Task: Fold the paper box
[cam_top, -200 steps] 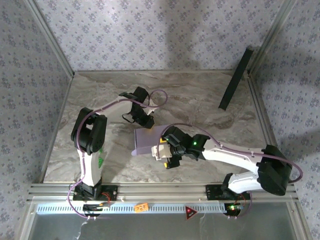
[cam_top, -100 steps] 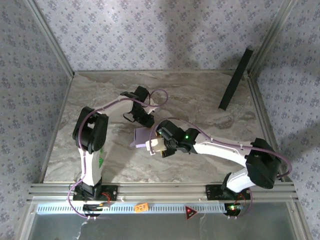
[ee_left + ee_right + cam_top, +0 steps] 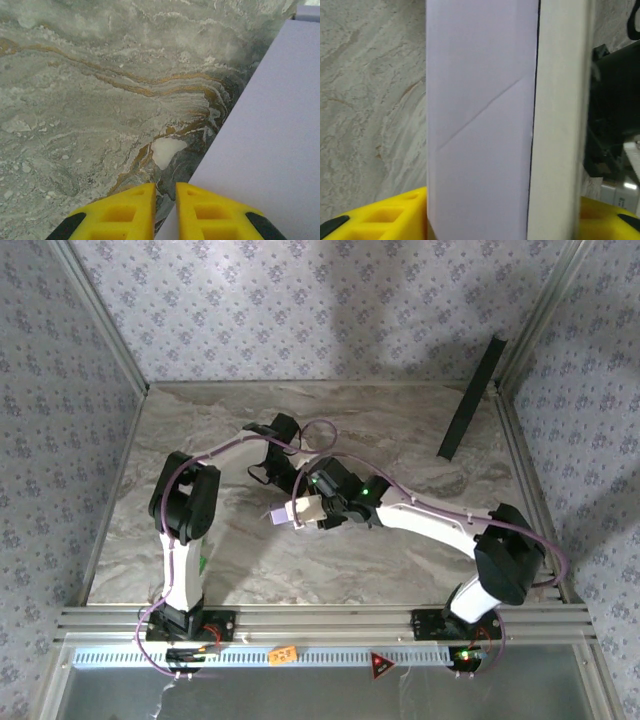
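The paper box [image 3: 280, 512] sits mid-table [image 3: 400, 440]. Its lavender face and pale edge fill the space between the yellow fingers of the right gripper [image 3: 502, 197], which clasp it from both sides. The left gripper [image 3: 165, 190], fingers drawn to a thin slit, is beside the box's back edge.

No lettering in this setup is clear enough to read, only a few marks and tags.

In the overhead view, a small red triangular sign [image 3: 380, 664] sits on the grey slotted rail [image 3: 120, 657] along the bottom edge, right of centre, and its symbol is too small to make out. Left of it on the same rail is a little orange tag [image 3: 283, 651] whose dark characters blur together. A green mark [image 3: 203, 562] shows beside the white upright arm link [image 3: 180, 585] at lower left, its shape unclear. In the lower right corner of the right wrist view, a white sticker [image 3: 627, 190] on black hardware [image 3: 615, 100] carries faint grey print that is unreadable.
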`<state>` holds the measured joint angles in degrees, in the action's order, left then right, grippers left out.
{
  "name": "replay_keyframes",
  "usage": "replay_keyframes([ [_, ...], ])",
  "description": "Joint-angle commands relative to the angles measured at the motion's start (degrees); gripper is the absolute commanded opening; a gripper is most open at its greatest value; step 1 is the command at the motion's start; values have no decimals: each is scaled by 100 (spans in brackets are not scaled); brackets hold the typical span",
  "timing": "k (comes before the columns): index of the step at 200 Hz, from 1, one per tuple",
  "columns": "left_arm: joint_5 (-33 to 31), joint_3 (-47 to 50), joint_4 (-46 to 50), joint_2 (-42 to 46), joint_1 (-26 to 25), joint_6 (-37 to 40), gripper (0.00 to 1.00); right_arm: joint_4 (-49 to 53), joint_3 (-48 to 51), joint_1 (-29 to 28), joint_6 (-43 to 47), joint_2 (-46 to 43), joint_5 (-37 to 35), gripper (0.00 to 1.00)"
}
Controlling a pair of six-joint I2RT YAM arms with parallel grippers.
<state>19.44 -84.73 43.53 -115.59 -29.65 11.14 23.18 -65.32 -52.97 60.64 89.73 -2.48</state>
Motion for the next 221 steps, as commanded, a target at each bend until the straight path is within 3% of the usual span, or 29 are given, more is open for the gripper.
replay_keyframes([
  [1,-46,-140,241,13,19,117,20,433,-432,67,229,95,130,47],
  [39,17,-231,318,474,232,-210,30,1344,-956,213,88,117,499,42],
  [68,395,-80,267,1053,740,-741,38,2116,-1384,339,-278,85,774,41],
  [98,865,582,-146,1945,1248,-1180,44,2927,-1781,498,-772,134,1167,42],
  [136,1371,1473,-670,2984,1627,-1661,47,3235,-2101,723,-1454,456,1315,42],
  [187,1143,2178,-596,3711,1866,-1895,51,3230,-2266,880,-1774,976,1208,43],
  [221,778,2385,-676,4283,1977,-2118,72,3197,-2272,924,-1784,1108,1285,49],
])
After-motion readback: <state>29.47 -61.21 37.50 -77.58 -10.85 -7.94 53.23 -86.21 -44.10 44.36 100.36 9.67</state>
